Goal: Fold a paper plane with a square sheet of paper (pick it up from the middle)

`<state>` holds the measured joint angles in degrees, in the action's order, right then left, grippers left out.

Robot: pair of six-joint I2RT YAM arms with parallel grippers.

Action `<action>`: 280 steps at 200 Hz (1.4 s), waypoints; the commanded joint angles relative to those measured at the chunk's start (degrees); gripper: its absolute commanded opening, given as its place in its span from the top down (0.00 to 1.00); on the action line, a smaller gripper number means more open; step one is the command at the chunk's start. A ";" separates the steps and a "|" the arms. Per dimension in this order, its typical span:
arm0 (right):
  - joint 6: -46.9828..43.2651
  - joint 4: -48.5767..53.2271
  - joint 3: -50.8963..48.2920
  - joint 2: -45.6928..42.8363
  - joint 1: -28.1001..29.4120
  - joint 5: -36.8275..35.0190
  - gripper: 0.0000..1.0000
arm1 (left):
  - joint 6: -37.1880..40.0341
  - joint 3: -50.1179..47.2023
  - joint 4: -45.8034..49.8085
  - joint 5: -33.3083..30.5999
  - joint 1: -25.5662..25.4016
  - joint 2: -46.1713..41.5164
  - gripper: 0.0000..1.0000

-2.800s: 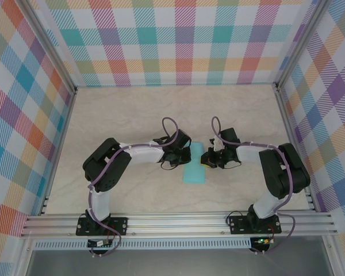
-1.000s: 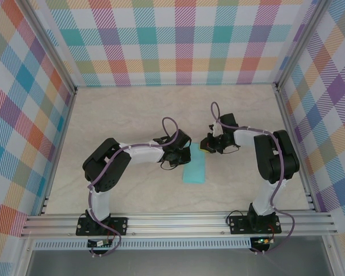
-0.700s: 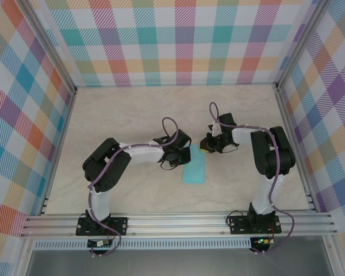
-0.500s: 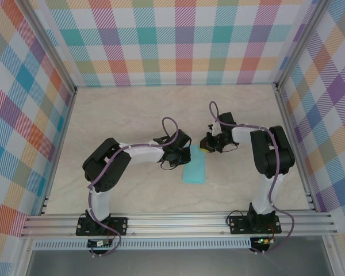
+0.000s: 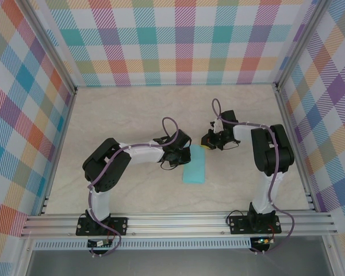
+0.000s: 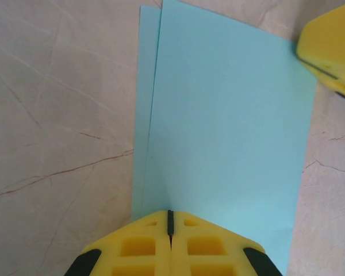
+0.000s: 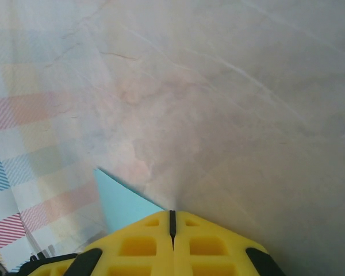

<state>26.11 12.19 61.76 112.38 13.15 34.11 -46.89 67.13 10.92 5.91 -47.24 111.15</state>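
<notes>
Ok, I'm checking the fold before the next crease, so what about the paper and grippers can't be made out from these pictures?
Left wrist: the near edge of the sheet is hidden under the left gripper and cut off by the frame's bottom.
Right wrist: the right gripper hides all but one corner of the sheet.
Top: whether either gripper touches the sheet is too small to tell.

place: robot lab test cell | cues: plaid enclosure walls [image 5: 178,43], aluminium frame rail [image 5: 178,222], marble-look tabletop [image 5: 132,109]
</notes>
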 commanded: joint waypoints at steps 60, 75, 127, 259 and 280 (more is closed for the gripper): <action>-3.18 4.19 1.45 1.15 -0.30 -4.88 0.97 | 0.76 -1.13 7.63 -1.72 -0.44 0.50 1.00; -2.48 3.77 1.13 -2.14 -0.44 -2.34 0.96 | 0.82 -1.13 7.76 -1.78 -0.40 0.56 1.00; 2.10 2.64 -7.41 -18.57 -0.23 1.28 0.94 | 0.80 -1.13 7.78 -1.69 -0.43 0.29 1.00; 8.78 -1.78 -29.86 -25.57 11.28 1.24 0.90 | 0.84 -0.38 7.09 -0.81 -0.66 1.15 1.00; 8.21 -0.26 -30.06 -24.84 11.64 -0.82 0.91 | 0.79 -0.18 7.10 -0.82 -0.66 1.04 1.00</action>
<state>35.16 11.46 32.49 86.72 24.25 34.70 -46.89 67.35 11.31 5.91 -47.29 111.15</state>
